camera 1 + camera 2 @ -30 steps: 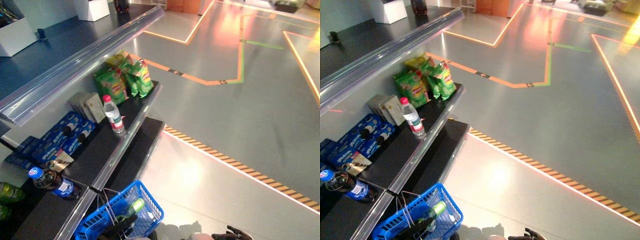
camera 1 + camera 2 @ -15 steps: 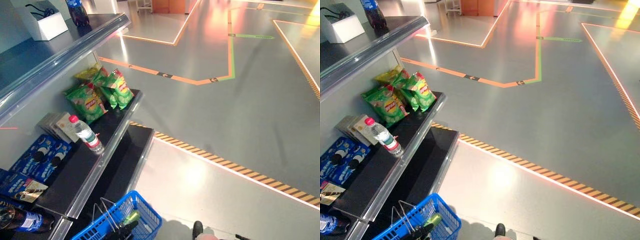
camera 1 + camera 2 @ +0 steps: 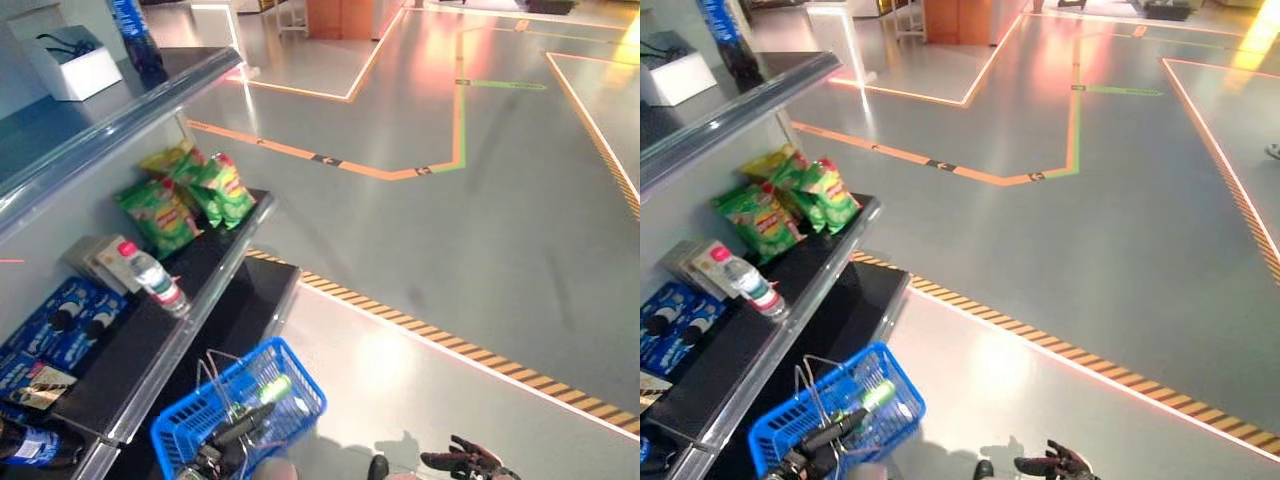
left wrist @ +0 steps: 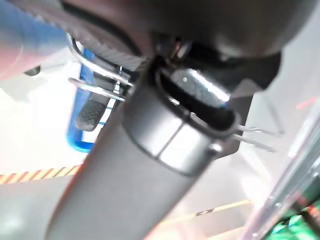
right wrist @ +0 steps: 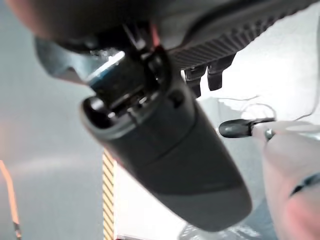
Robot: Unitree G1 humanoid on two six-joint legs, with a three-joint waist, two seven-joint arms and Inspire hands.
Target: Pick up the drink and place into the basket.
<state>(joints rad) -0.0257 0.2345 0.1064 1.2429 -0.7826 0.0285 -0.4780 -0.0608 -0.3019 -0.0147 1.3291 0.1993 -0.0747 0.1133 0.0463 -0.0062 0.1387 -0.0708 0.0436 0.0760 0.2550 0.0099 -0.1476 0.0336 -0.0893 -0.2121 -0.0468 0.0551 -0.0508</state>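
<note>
A: What is being carried in the blue basket [image 3: 190, 432]?
B: A green-capped drink bottle [image 3: 262, 392] is lying tilted inside it, the cap toward the open floor. The wire handles [image 3: 213, 366] are standing up over the basket's shelf side.

A: How is the basket being held?
B: The left hand [image 3: 232, 438] is showing at the basket's near edge, dark fingers reaching over the rim. In the left wrist view the wire handles [image 4: 95, 82] are seen passing by the hand's bulk, but whether the fingers are curled round them cannot be told.

A: And the right hand?
B: The right hand [image 3: 462, 462] is hanging low over the floor at the bottom of the view, well apart from the basket. It is open.

A: What is being kept on the shelf [image 3: 190, 290]?
B: Green snack bags [image 3: 185, 198] are standing at the far end; a clear water bottle [image 3: 152, 280] with a red cap is standing upright near the front edge, just beside pale boxes [image 3: 108, 258]. Blue packs [image 3: 55, 320] are lying nearer, and a dark cola bottle [image 3: 28, 445] is standing upright at the near end.

A: Is any print being read?
B: None is legible. A white box [image 3: 75, 62] is sitting on the worktop [image 3: 60, 125] above.
</note>
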